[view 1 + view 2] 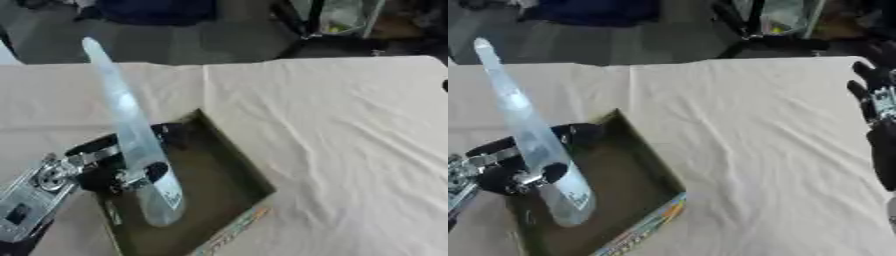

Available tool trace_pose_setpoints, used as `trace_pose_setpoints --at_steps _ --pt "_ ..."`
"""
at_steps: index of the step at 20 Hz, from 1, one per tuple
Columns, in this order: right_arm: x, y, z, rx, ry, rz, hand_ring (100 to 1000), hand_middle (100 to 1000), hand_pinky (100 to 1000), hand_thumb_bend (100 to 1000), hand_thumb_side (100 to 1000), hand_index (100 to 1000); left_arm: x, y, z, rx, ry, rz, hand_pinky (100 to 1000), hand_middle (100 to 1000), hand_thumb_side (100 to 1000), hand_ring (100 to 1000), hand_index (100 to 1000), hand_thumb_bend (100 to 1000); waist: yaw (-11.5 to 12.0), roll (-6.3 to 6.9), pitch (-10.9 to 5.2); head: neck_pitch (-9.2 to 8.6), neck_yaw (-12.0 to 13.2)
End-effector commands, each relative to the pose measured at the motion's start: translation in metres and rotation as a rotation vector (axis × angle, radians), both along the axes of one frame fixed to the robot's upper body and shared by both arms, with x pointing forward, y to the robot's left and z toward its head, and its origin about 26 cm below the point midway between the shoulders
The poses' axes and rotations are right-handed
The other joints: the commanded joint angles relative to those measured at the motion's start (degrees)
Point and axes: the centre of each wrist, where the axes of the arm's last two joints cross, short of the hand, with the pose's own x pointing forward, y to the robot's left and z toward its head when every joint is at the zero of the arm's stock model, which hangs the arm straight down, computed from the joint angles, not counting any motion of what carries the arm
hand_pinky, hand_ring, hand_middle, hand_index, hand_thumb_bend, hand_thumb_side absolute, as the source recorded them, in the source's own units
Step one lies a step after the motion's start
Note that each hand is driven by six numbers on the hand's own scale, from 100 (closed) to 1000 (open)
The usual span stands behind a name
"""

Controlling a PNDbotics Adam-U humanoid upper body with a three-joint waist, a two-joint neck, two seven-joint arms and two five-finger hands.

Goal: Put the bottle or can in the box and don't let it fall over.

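Observation:
A tall clear plastic bottle [131,125] with a white cap stands inside the shallow dark box [229,172] and leans up and to the left. My left hand [118,172] comes in from the lower left and has its fingers open round the bottle's lower half. The bottle's base [162,210] sits near the box floor; I cannot tell whether it touches. My right hand [877,107] hangs at the right edge of the right eye view, fingers straight, holding nothing.
A beige cloth [332,125] covers the table, wrinkled to the right of the box. The box has a printed strip [232,232] along its near rim. Dark frames and a blue object stand on the floor beyond the far edge.

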Motion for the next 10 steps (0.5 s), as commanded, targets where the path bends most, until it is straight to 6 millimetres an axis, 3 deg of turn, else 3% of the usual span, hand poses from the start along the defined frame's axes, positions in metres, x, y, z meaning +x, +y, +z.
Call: trace_pose_setpoints --at_steps 1,2,4,5,7,8,10 --pt "-0.003 -0.003 0.011 -0.03 -0.032 -0.01 1000 974 1000 100 470 1000 -0.002 0.009 0.015 0.023 -0.031 0.027 1000 1000 992 1000 893 209 0.1 -0.02 -1.01 -0.21 0.1" --pt "-0.003 -0.003 0.011 -0.029 -0.032 -0.01 1000 974 1000 100 470 1000 -0.001 0.01 0.014 0.027 -0.025 0.038 1000 1000 994 1000 893 228 0.1 -0.02 -1.01 -0.21 0.1" --pt "-0.003 -0.003 0.011 -0.029 -0.032 -0.01 1000 973 1000 100 470 1000 -0.001 0.011 0.015 0.035 -0.025 0.055 1000 1000 1000 1000 889 469 0.0 -0.02 -1.0 -0.21 0.1" --pt "-0.003 -0.004 0.011 -0.028 -0.032 -0.01 1000 973 1000 100 470 1000 -0.002 0.011 0.016 0.039 -0.033 0.069 1000 1000 1000 1000 883 682 0.0 -0.01 -1.0 -0.18 0.2" --pt "-0.003 -0.004 0.011 -0.028 -0.031 -0.011 1000 973 1000 100 470 1000 -0.003 0.011 0.021 0.058 -0.066 0.099 1000 1000 1000 1000 885 813 0.1 0.03 -1.03 -0.12 0.2" --pt "-0.003 -0.004 0.011 -0.029 -0.031 -0.011 1000 973 1000 100 470 1000 -0.004 0.011 0.023 0.079 -0.087 0.11 1000 1000 1000 1000 885 820 0.1 0.05 -1.05 -0.1 0.2" --pt "-0.003 -0.004 0.011 -0.028 -0.032 -0.011 1000 973 1000 100 470 1000 -0.005 0.01 0.025 0.135 -0.129 0.12 1000 1000 1000 1000 893 715 0.0 0.08 -1.09 -0.13 0.2"
